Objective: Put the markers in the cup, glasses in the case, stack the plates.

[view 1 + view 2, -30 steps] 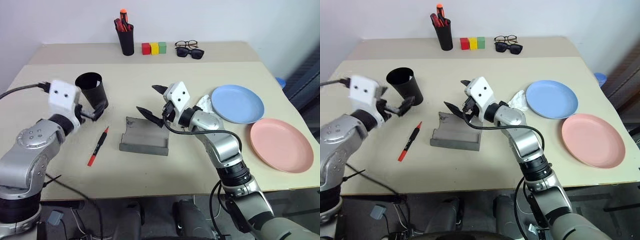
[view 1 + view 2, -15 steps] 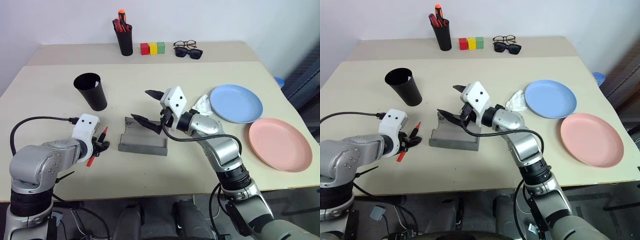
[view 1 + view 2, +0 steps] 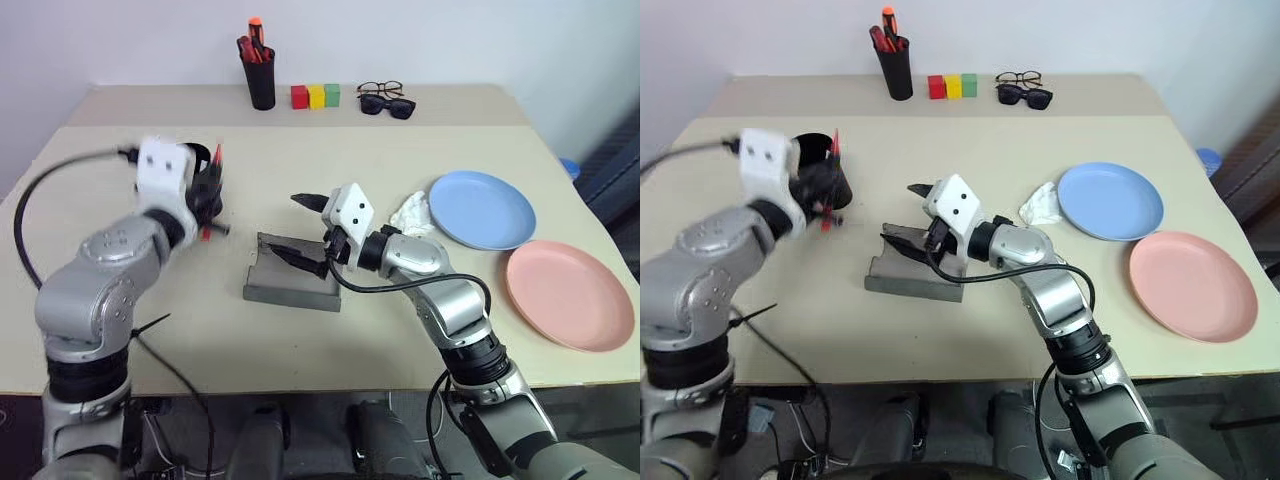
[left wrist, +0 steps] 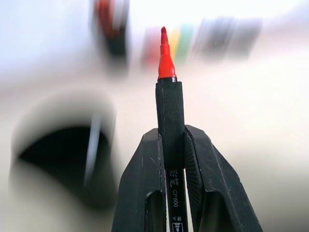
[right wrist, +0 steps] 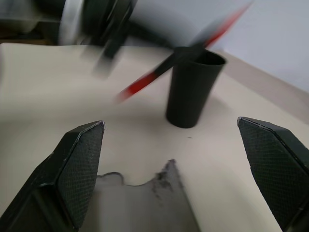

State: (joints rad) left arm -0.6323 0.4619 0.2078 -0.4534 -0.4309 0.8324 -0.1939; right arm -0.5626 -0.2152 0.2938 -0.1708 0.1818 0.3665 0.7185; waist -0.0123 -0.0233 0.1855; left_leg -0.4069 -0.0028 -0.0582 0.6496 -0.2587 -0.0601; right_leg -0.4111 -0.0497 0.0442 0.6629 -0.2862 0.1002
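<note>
Lifted off the desk (image 3: 400,330) since a second ago, the red marker (image 4: 165,63) now stands upright, clamped in the left gripper (image 4: 171,159) jaws, beside the black cup (image 3: 828,178). Right gripper (image 3: 305,232) jaws stand wide open over the grey case (image 3: 290,285), near the desk's middle. Blue plate (image 3: 483,208) and pink plate (image 3: 568,293) lie side by side on the right.

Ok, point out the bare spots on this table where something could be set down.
Bare: the near edge in front of the grey case; the stretch between the case and the back row of colored blocks. Crowded: around the black cup, where the left gripper holds the red marker; the right side holds both plates.
</note>
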